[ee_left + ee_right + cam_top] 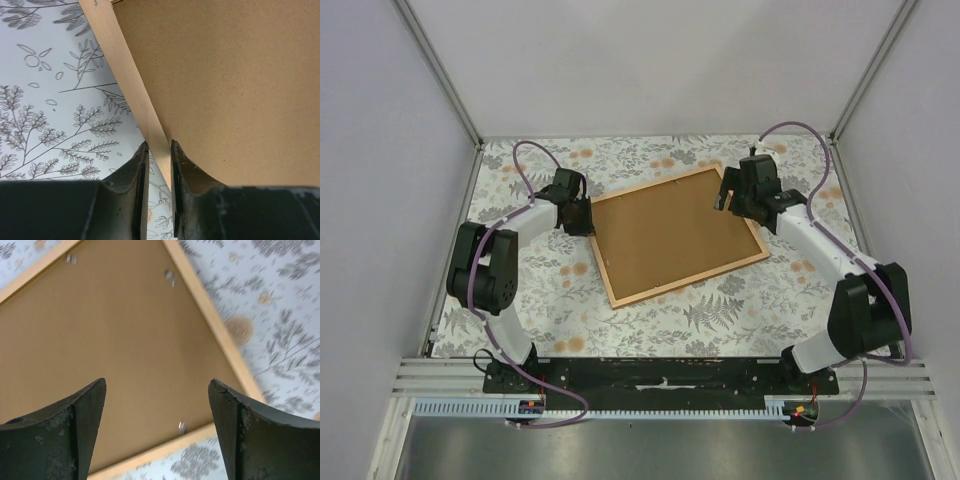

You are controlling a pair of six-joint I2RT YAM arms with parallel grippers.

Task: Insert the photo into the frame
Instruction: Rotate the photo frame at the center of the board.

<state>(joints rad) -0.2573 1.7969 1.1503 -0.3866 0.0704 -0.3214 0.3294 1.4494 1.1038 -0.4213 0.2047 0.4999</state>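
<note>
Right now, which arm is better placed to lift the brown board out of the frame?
Probably the right. The right end effector is open over the backing board, near its metal tabs. The left end effector pinches the frame rail, steadying it.

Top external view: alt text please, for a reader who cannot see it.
A wooden frame lies skewed on a floral-covered table, its brown backing board facing up. The left gripper pinches the frame's left rail, and the right gripper hovers open near its far corner.
</note>
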